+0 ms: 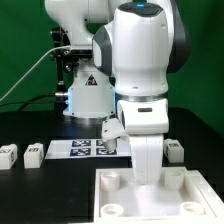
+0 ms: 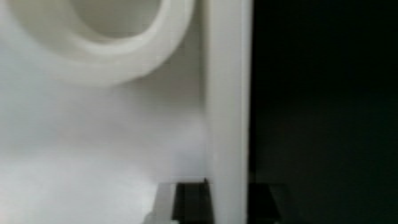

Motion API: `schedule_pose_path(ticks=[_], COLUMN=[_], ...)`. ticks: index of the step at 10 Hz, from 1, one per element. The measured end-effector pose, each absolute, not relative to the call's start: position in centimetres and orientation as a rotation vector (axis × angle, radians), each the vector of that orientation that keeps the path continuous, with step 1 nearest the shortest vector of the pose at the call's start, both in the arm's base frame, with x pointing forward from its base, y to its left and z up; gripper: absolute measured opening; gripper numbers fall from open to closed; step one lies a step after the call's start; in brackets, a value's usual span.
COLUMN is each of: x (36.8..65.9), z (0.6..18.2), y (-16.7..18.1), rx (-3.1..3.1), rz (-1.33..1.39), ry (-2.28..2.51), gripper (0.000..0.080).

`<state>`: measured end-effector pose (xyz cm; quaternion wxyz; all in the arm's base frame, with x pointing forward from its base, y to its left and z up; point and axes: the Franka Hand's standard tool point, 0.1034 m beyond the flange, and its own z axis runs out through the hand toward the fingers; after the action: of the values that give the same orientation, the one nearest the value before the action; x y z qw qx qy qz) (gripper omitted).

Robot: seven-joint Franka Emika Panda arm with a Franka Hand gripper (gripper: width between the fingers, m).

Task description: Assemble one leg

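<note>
Leg (image 1: 174, 151) lies loose on the counter (image 1: 40, 190), just behind the white panel (image 1: 198, 202). The gripper (image 1: 147, 180) hangs low over that panel. I cannot tell whether the jaws are apart or together. Seemingly the panel is being positioned; fetching the leg next calls for a square grasp.

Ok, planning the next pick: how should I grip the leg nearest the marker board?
Grip the leg across its width, mid-length, from straight above: it seems to lie flat on the table, apart from the other leg and the marker board, so both sides look free.

White leg (image 1: 33, 153), black table (image 1: 40, 195)
</note>
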<state>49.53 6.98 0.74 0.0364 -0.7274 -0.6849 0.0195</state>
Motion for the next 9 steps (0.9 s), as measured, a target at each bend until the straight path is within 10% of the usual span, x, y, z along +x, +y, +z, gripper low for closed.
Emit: schedule_pose_path(ticks=[6,8,9], x=[49.60,49.57,49.58], z=[0.62,0.58,0.57], y=[6.89,6.84,6.83], rx=[-2.213,-2.214,-2.214], rz=[0.034,0.035,0.034], ry=[-2.144,-2.142,-2.141], gripper=[0.0064,0.0382,0.0382])
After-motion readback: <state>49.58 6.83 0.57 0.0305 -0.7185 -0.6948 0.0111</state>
